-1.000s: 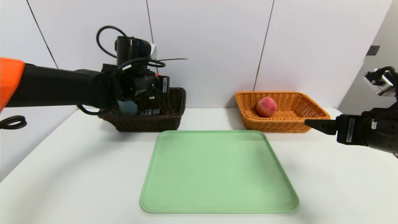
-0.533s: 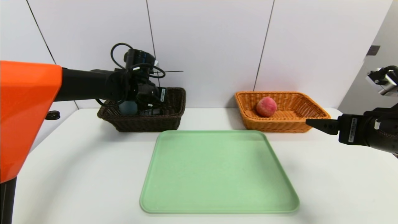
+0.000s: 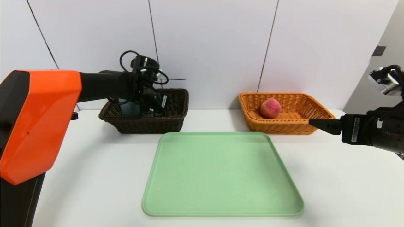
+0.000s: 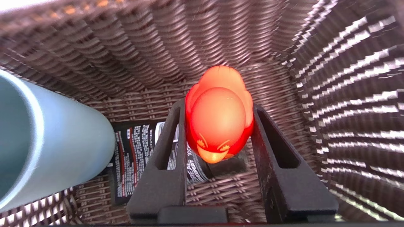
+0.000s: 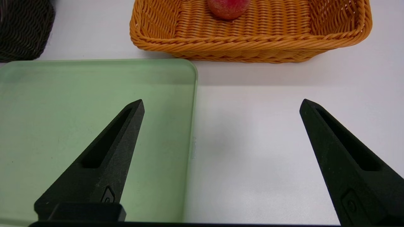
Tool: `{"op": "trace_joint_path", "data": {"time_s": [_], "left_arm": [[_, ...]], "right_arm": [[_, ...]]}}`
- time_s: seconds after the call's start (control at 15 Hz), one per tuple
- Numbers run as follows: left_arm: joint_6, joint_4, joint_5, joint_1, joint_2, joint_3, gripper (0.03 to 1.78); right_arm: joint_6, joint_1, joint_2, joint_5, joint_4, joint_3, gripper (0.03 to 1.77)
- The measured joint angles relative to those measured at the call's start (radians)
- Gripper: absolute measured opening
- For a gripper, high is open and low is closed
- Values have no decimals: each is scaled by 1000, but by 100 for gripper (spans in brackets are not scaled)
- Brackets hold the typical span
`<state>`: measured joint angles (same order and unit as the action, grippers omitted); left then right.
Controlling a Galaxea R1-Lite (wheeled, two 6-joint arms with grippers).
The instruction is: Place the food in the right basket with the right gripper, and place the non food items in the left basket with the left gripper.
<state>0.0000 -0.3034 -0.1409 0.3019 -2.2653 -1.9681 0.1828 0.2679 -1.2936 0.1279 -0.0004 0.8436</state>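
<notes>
Beside the cup (image 4: 47, 135) (tube (image 4: 132, 157) seemingly beneath), fingers (image 4: 167, 151) pinch the toy (image 4: 218, 116).

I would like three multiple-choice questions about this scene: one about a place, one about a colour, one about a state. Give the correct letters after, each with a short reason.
1. Where is the peach?
A. in the orange basket
B. on the green tray
C. in the dark brown basket

2. What colour is the cup in the dark brown basket?
A. yellow
B. blue-grey
C. white

3. What is the state of the left gripper?
A. open and empty
B. shut on the red toy
C. shut on the black tube

Answers:
1 A: the head view shows the peach on the orange basket's floor.
2 B: the left wrist view shows its blue-grey wall.
3 B: both fingers press the toy's sides, inside the dark brown basket.
</notes>
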Motion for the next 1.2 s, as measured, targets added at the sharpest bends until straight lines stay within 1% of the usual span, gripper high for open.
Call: {"op": "trace_joint_path", "data": {"time_s": [0.33,0.4,0.47,0.6,0.73,1.0,1.2], "left_arm": [[0,42,0,-3,-37,-1,62],[0,49,0,-3,-39,-2,70],[0,62,0,-3,-42,-1,83],[0,75,-1,-3,-45,-1,103],[-1,83,-1,-3,-46,-1,118],[-3,92,-4,-3,-4,-1,140],[2,89,-3,-2,91,1,149]], "right_arm": [[-6,-1,0,0,5,1,170],[-11,-1,-1,0,2,3,170],[-14,-1,-1,0,1,3,170],[-14,-1,-3,0,0,3,170],[-16,-1,-4,0,1,3,170],[-19,-1,-5,0,9,4,170],[-28,-1,-9,-1,23,6,170]]}}
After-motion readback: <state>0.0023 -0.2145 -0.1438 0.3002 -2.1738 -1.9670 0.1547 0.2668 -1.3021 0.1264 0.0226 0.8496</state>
